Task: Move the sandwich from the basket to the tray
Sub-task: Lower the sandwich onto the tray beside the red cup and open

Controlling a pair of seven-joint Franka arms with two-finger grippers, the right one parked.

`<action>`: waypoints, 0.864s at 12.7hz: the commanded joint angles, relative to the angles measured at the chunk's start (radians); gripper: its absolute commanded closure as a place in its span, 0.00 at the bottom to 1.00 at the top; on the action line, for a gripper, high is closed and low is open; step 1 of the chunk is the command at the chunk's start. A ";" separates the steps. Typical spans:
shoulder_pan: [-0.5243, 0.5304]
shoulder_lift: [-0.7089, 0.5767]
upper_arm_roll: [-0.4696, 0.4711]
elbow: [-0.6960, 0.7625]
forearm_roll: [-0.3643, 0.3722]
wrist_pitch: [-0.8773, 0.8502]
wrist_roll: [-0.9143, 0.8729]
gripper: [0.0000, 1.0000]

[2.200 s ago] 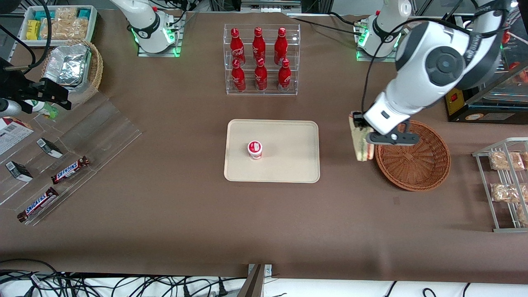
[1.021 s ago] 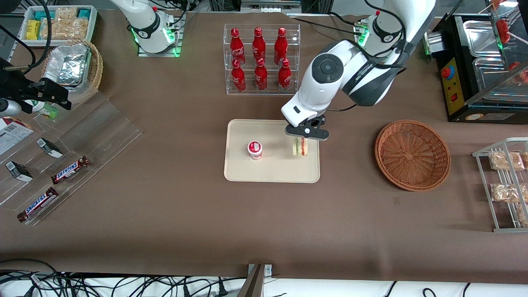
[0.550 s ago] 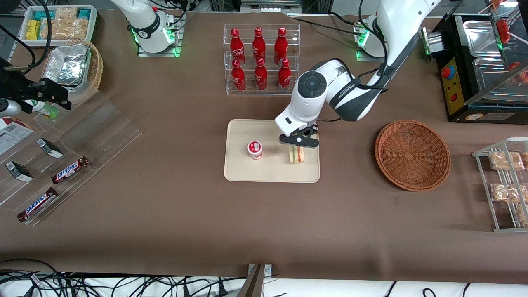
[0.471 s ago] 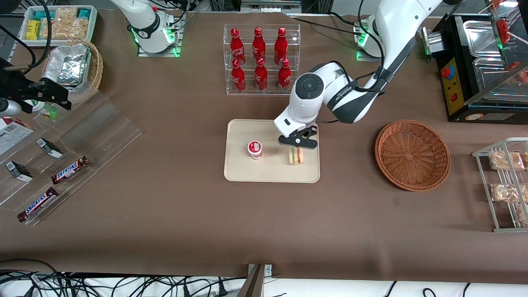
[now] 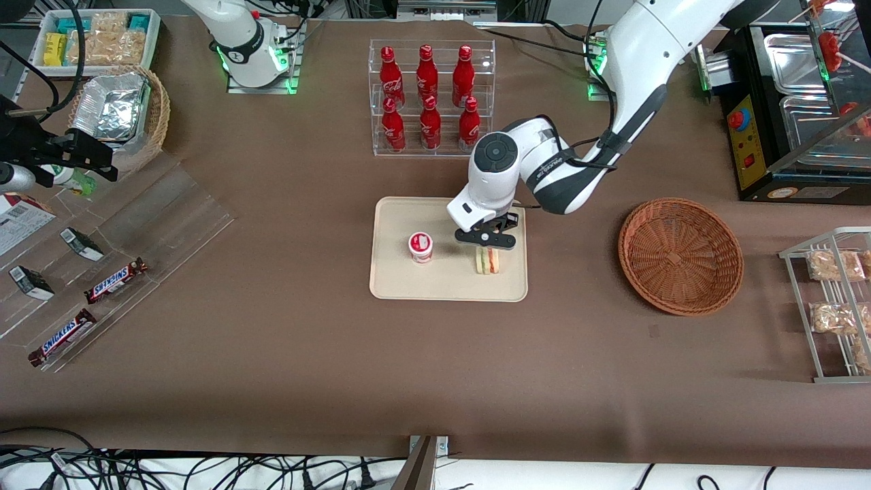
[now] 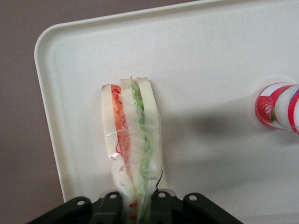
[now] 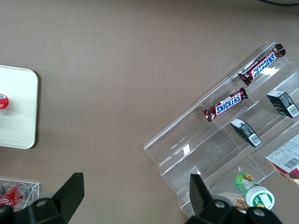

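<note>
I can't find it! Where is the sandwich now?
The sandwich is on the tray, held by the gripper, beside the small red-lidded cup.

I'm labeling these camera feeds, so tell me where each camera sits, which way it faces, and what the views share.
Front view: high, facing both arms across the table; the end effector holds the sandwich on the tray, with the basket toward the working arm's end.
Left wrist view: on the working arm, looking down at the sandwich, tray and end effector.
Right wrist view: looks down at candy bars, with black fingers.
All show the tray.
</note>
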 commanded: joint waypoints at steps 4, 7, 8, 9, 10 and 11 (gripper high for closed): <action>-0.012 0.022 0.006 0.022 0.036 0.015 -0.028 0.15; -0.012 0.018 0.006 0.025 0.033 0.006 -0.031 0.00; -0.006 0.010 0.004 0.025 0.027 -0.002 -0.031 0.00; 0.005 -0.022 0.003 0.026 0.013 -0.042 -0.036 0.00; 0.012 -0.050 0.001 0.039 0.011 -0.082 -0.071 0.00; 0.017 -0.067 0.000 0.059 0.011 -0.123 -0.124 0.00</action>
